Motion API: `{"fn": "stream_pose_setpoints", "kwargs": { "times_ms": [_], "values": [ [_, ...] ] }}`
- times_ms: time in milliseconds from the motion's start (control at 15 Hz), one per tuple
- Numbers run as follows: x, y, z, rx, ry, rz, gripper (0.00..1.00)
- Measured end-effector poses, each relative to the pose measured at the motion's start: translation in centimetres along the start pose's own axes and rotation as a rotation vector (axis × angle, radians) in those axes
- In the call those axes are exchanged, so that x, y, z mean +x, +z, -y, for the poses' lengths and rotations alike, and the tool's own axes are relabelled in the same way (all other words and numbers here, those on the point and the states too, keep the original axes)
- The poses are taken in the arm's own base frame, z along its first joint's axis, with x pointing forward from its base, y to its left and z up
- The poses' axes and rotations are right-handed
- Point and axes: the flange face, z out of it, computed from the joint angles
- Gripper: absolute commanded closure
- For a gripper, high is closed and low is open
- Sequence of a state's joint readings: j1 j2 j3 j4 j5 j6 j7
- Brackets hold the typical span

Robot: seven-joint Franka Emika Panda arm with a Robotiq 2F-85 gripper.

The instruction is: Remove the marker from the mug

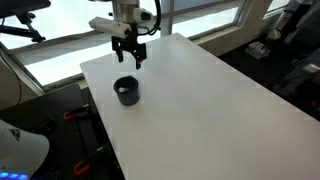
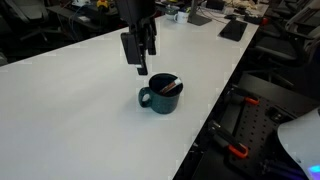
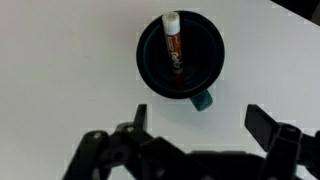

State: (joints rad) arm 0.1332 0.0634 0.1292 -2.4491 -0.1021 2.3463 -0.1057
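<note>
The mug [image 1: 126, 91] is small, squat and dark, and stands on the white table in both exterior views [image 2: 162, 98]. In the wrist view the mug [image 3: 206, 62] shows from above with its teal handle towards my fingers. The marker [image 3: 175, 52] lies inside it, reddish body with a white end leaning on the rim; it also shows in an exterior view [image 2: 168, 87]. My gripper [image 3: 198, 122] is open and empty, hanging above the table just beside the mug [image 1: 129, 58] [image 2: 143, 68].
The white table [image 1: 210, 100] [image 2: 200, 120] runs long with edges near the mug. Dark items [image 2: 233, 29] lie at its far end. Window frames and equipment stand around the table.
</note>
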Motion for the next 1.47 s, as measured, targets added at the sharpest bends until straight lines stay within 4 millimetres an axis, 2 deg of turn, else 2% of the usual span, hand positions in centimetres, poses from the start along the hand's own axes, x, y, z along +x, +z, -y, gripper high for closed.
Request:
{"fn": "stream_pose_setpoints", "kwargs": {
  "times_ms": [400, 667, 1133, 1267, 1467],
  "values": [
    [-1.7, 1.3, 1.0, 0.119, -0.033, 0.008, 0.03],
    [-3.2, 1.7, 0.1, 0.143, 0.007, 0.026, 0.09],
    [-5.9, 3.1, -1.3, 0.152, 0.046, 0.092, 0.08],
    [-6.2, 3.5, -1.6, 0.127, 0.036, 0.107, 0.16],
    [-6.4, 3.6, -2.1, 0.068, -0.007, 0.121, 0.19]
  ]
}}
